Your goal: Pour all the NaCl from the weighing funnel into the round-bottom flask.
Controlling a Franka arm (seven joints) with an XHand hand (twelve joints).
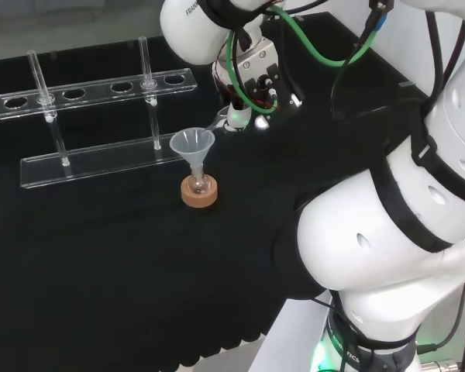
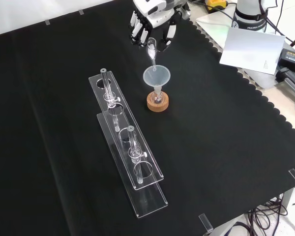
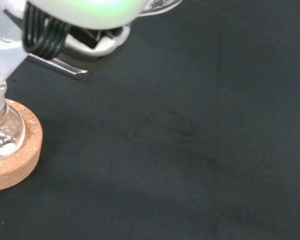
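Hand (image 2: 155, 22) fingers curled round the weighing funnel (image 2: 151, 51), spout tipped over the funnel (image 2: 156, 77) on the flask (image 2: 158, 98). Thin glass, probably light, slippery, fragile; best held at the body.

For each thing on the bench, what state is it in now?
Hand: shut on weighing funnel.
Weighing funnel: tilted, tip over the funnel.
Funnel: upright in the flask's neck.
Flask: upright on cork ring.
Cork ring: flat on cloth.
Rack: standing, two tubes in it.
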